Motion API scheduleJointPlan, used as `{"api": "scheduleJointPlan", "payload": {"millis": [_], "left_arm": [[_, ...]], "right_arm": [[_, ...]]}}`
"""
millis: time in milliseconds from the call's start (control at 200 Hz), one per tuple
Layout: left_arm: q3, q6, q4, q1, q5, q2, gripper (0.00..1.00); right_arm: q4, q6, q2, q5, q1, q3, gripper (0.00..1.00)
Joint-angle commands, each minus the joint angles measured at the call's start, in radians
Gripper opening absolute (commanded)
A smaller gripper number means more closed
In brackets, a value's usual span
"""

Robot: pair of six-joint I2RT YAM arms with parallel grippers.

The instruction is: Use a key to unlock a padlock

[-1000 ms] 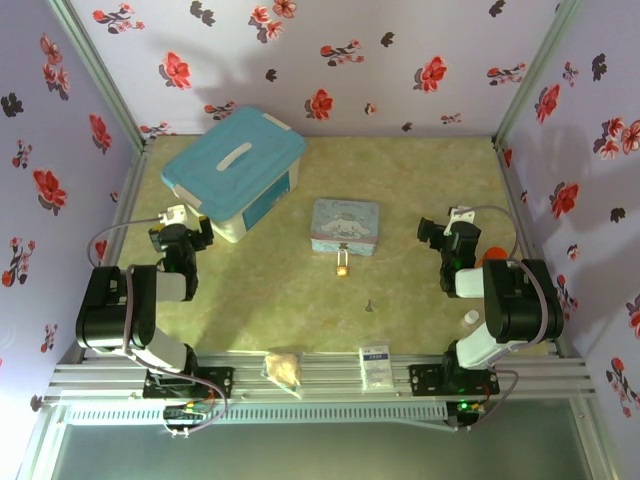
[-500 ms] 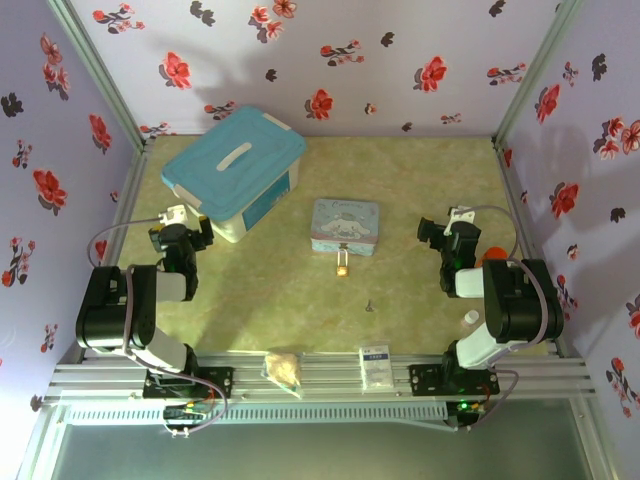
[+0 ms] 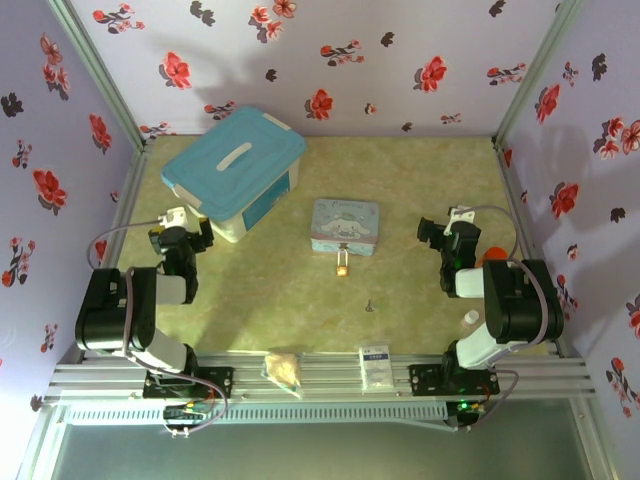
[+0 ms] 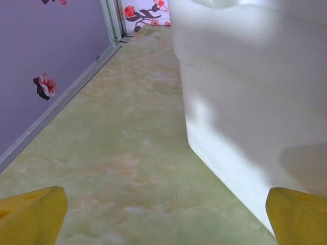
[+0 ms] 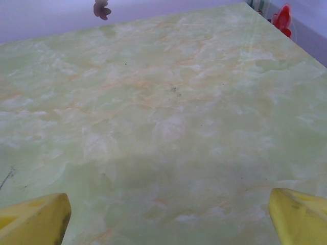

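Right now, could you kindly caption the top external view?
Padlock by the pale blue tin, key lying apart on the green table.

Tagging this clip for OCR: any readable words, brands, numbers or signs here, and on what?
No text here can be read.
pale blue tin: cartoon print on the lid, any lettering is too small to read.
white packet on the near rail: blue marking, blurred.
storage box: teal-blue panel on its front wall, no letters can be made out.
walls: flower print, no writing.
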Motion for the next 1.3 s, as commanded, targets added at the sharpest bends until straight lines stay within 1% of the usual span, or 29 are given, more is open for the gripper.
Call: {"api": "scheduleJointPlan", "payload": {"millis": [0,80,155,255,380,455,515,545,570,615,665,720,805,885,1040,1100,1185,1295], "left_arm": [[-0.023,0.008,0.012,-0.006,-0.024,-0.126,1.0],[-0.021,-0.002,-0.108,-0.007,-0.033,-0.243,1.0],[-0.002,-0.027,-0.223,-0.006,-0.039,-0.351,1.0],[-0.001,-0.098,-0.309,-0.007,-0.022,-0.482,1.0],[-0.004,-0.295,-0.419,-0.006,0.026,-0.634,1.0],[0.002,-0.321,-0.481,-0.005,0.094,-0.685,1.0],[0.023,-0.392,-0.569,-0.006,0.125,-0.713,1.0],[0.041,-0.424,-0.621,-0.006,0.166,-0.725,1.0],[0.051,-0.439,-0.637,-0.008,0.226,-0.731,1.0],[0.065,-0.464,-0.662,-0.024,0.297,-0.737,1.0],[0.087,-0.489,-0.706,-0.061,0.339,-0.75,1.0],[0.114,-0.478,-0.749,-0.121,0.37,-0.772,1.0],[0.162,-0.438,-0.85,-0.265,0.35,-0.801,1.0],[0.193,-0.436,-0.915,-0.388,0.344,-0.789,1.0],[0.224,-0.437,-0.954,-0.605,0.323,-0.709,1.0],[0.231,-0.447,-0.948,-0.675,0.294,-0.673,1.0],[0.227,-0.457,-0.9,-0.762,0.267,-0.617,1.0],[0.231,-0.471,-0.848,-0.831,0.247,-0.544,1.0]], "right_arm": [[-0.081,-0.024,-0.107,-0.017,-0.002,0.021,0.99],[-0.311,0.033,-0.199,0.022,-0.002,0.092,0.99],[-0.44,0.079,-0.257,-0.006,-0.001,0.137,0.99],[-0.464,0.153,-0.323,-0.064,-0.001,0.132,0.99],[-0.503,0.269,-0.395,-0.132,-0.001,0.116,0.99],[-0.545,0.295,-0.42,-0.2,-0.002,0.119,0.99],[-0.567,0.308,-0.431,-0.284,0.001,0.118,0.99],[-0.574,0.323,-0.434,-0.319,0.008,0.117,0.99],[-0.587,0.332,-0.437,-0.334,0.02,0.116,0.99],[-0.632,0.329,-0.449,-0.332,0.059,0.121,0.99],[-0.724,0.31,-0.467,-0.295,0.115,0.138,0.99],[-0.81,0.294,-0.492,-0.251,0.176,0.146,0.99],[-0.913,0.298,-0.543,-0.203,0.258,0.14,0.98],[-0.997,0.314,-0.596,-0.161,0.334,0.118,0.96],[-1.146,0.38,-0.676,-0.084,0.492,0.079,0.89],[-1.163,0.43,-0.695,-0.066,0.545,0.052,0.84],[-1.126,0.524,-0.702,-0.052,0.64,-0.008,0.76],[-1.086,0.621,-0.668,0.015,0.762,-0.046,0.67]]}}
